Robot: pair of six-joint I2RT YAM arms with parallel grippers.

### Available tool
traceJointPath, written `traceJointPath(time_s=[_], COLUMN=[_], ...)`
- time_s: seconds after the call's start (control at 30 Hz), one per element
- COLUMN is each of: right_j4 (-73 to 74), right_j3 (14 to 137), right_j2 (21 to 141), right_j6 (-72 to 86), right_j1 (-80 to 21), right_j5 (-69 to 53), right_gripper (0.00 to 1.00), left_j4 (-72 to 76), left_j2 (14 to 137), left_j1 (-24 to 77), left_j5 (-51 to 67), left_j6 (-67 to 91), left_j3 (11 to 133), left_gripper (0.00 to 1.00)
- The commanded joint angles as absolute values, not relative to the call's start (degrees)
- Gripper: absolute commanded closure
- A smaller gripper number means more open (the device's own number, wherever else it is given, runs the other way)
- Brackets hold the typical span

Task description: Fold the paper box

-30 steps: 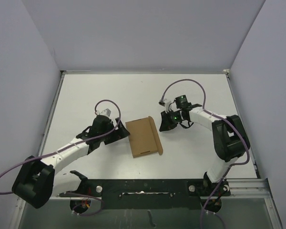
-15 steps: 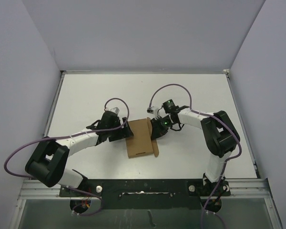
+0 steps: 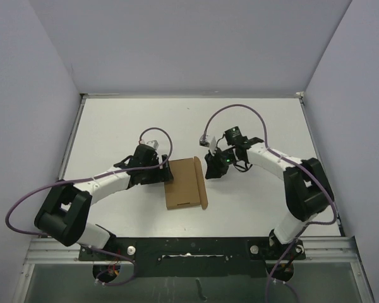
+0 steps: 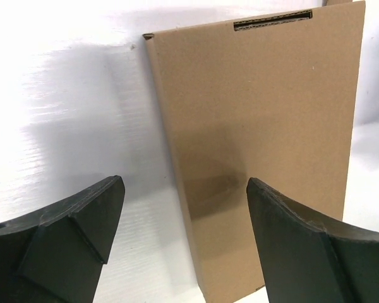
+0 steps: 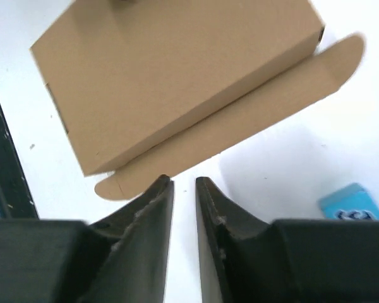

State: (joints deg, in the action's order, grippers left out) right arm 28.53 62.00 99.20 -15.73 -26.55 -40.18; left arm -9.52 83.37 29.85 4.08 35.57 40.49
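The paper box (image 3: pixel 184 184) is a flat brown cardboard piece lying on the white table between both arms, with a long flap (image 3: pixel 202 183) folded out along its right side. My left gripper (image 3: pixel 166 175) is at the box's left edge. In the left wrist view it (image 4: pixel 184 189) stands open wide, straddling the box's (image 4: pixel 259 126) near edge without holding it. My right gripper (image 3: pixel 210 170) is just right of the flap. In the right wrist view it (image 5: pixel 183 182) has a narrow gap with nothing in it, tips just short of the flap (image 5: pixel 240 120).
A small blue cube (image 5: pixel 352 203) sits on the table to the right of the right gripper in the right wrist view. A slit (image 4: pixel 271 20) runs along the box's near end. The black mounting rail (image 3: pixel 189 247) lies along the table's near edge.
The left gripper came in to the box's left edge and stayed there. The right gripper pushed against the flap, then backed off to the right and its jaws parted slightly. The box shifted left.
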Motion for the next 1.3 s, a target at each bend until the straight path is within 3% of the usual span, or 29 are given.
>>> traceJointPath(time_s=[0.0, 0.1, 0.23, 0.37, 0.47, 0.67, 0.83, 1.03, 1.27], right_j4=[26.8, 25.5, 28.7, 27.7, 24.5, 17.2, 10.0, 9.3, 10.5], right_j3=[56.3, 48.5, 40.4, 40.0, 41.2, 51.5, 53.7, 56.8, 58.5], right_j2=[86.0, 79.0, 74.7, 76.5, 78.8, 86.7, 93.2, 101.2, 105.2], right_j6=[-33.4, -49.5, -73.6, -74.9, -69.2, -27.8, -4.2, 9.3, 12.6], right_j1=[-27.1, -27.8, -28.0, -30.1, -31.0, -25.7, -25.1, -25.4, -25.9], right_j5=[-46.1, -50.3, -57.9, -55.4, -51.0, -59.4, -58.0, -54.5, -53.5], right_gripper=[0.68, 0.49, 0.34, 0.30, 0.32, 0.41, 0.34, 0.30, 0.33], left_j4=[-9.8, -7.9, -4.1, -2.0, 0.2, 4.0, 6.7, 8.8, 9.9], left_j2=[76.8, 71.9, 65.8, 62.0, 61.2, 61.8, 62.9, 63.5, 64.5], left_j1=[29.1, 28.9, 28.8, 28.7, 28.7, 28.4, 28.2, 28.0, 27.8], left_j5=[3.1, 3.9, 5.4, 6.7, 8.4, 9.9, 10.6, 11.1, 11.3], left_j6=[33.7, 34.6, 37.1, 40.5, 42.7, 44.9, 46.3, 48.2, 49.2], left_j3=[42.2, 39.6, 34.4, 30.0, 27.2, 24.4, 23.5, 22.0, 21.6], left_gripper=[0.22, 0.21, 0.21, 0.20, 0.20, 0.20, 0.20, 0.20, 0.20])
